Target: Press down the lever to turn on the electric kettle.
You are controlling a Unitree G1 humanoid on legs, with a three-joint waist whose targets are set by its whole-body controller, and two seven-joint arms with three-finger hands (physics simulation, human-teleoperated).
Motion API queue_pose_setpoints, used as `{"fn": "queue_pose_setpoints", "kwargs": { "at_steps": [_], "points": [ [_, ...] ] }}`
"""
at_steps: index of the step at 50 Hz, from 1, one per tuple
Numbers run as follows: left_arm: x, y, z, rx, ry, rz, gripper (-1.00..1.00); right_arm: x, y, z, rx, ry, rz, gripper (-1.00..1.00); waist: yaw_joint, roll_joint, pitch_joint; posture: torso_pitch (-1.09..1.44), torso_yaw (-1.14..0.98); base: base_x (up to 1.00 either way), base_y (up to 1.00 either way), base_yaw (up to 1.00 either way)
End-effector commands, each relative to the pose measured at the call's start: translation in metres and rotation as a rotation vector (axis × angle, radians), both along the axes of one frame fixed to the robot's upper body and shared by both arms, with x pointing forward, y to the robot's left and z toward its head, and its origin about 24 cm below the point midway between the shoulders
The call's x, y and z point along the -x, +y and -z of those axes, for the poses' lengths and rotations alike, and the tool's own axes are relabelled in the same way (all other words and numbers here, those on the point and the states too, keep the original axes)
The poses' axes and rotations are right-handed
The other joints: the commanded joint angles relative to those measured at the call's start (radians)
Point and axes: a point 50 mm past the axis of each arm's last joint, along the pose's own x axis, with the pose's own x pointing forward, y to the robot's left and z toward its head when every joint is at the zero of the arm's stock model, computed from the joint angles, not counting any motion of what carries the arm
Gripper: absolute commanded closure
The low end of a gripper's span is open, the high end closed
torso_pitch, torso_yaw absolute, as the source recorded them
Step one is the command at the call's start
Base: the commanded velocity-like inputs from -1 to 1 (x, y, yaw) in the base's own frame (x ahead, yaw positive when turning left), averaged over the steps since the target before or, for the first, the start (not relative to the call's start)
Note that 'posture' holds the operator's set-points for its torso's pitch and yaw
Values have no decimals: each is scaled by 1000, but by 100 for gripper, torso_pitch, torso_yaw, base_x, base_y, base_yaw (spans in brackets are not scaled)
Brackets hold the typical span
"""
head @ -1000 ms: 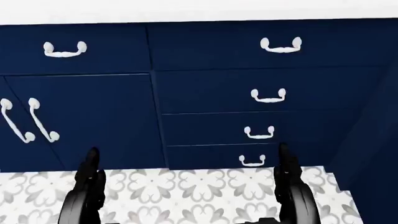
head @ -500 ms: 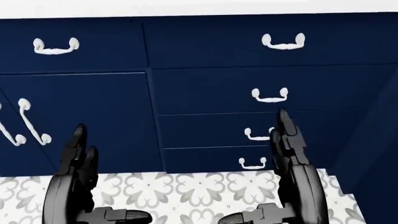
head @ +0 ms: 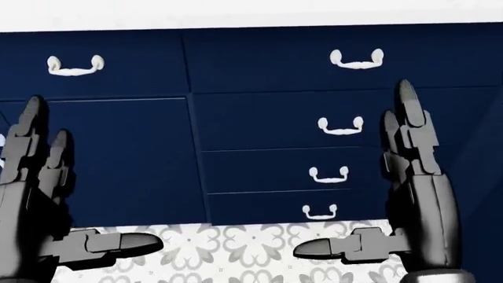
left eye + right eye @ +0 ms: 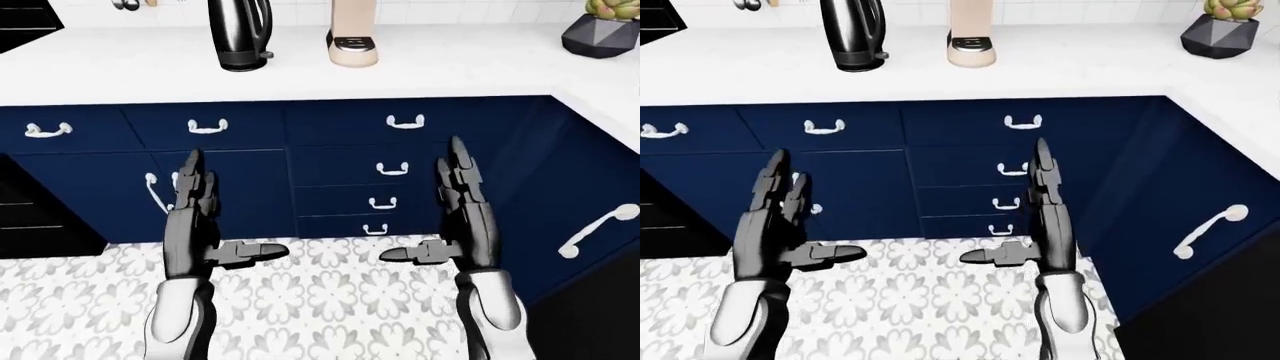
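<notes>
The black and chrome electric kettle stands on the white counter at the top of the left-eye view, left of centre. A small tab sticks out at its base on the right. Both my hands are well below it, in front of the blue cabinets. My left hand is open, fingers pointing up and thumb pointing inward. My right hand is open in the same pose. Both are empty. They also show in the head view, left hand and right hand. The head view does not show the kettle.
A beige appliance stands right of the kettle. A plant in a dark pot sits at the counter's top right. Blue drawers with white handles lie below the counter. A cabinet wing with a handle juts in at the right. The floor is patterned tile.
Both hands have risen from the bottom of the head view to in front of the drawers, fingers still open and pointing up. The camera shifted slightly.
</notes>
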Motion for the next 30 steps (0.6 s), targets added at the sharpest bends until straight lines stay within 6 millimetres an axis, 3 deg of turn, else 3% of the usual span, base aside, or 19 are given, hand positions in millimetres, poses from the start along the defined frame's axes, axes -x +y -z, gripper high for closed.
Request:
{"fn": "queue_pose_setpoints", "kwargs": {
  "at_steps": [1, 6, 7, 9, 11, 13, 15, 16, 19, 25, 30],
  "points": [
    [3, -1, -17, -4, -77, 5, -100, 3, -2, -16, -2, -81, 15, -100, 0, 1, -15, 0, 0, 0, 0, 0],
    [6, -3, -23, -17, -98, 2, -100, 2, -4, -11, 1, -76, 24, -100, -1, 0, -14, 0, 0, 0, 2, 0],
    [7, -2, -23, -17, -99, 0, -100, 2, -4, -12, 0, -76, 25, -100, -2, 4, -29, 0, 0, 0, 15, 0],
    [7, -1, -23, -14, -106, -8, -100, 3, -6, -7, -6, -73, 33, -100, -4, 0, -5, 0, 0, 0, 21, 0],
    [8, -2, -23, -16, -106, -6, -100, 3, -7, -7, -8, -73, 38, -100, -7, 6, -2, 0, 0, 0, 22, 0],
    [8, -2, -24, -17, -106, -5, -100, 3, -7, -8, -6, -76, 41, -100, -7, 29, 0, 0, 0, 0, 22, 0],
    [8, -3, -23, -19, -105, -4, -100, 4, -6, -9, -5, -78, 40, -100, -9, 80, 1, 0, 0, 0, 21, 0],
    [8, -3, -23, -19, -105, -4, -100, 4, -6, -9, -5, -77, 40, -100, -3, 56, 6, 0, 0, 0, 23, 0],
    [8, -2, -24, -19, -106, -6, -100, 5, -6, -10, -7, -78, 42, -100, -6, 55, 9, 0, 0, 0, 21, 0],
    [9, -2, -25, -21, -109, -7, -100, 5, -6, -12, -3, -84, 44, -100, -10, 14, 8, 0, 0, 0, 22, 0],
    [10, -2, -29, -19, -117, -7, -100, 5, -6, -13, 3, -85, 47, -100, -8, -39, 7, 0, 0, 0, 22, 0]
  ]
}}
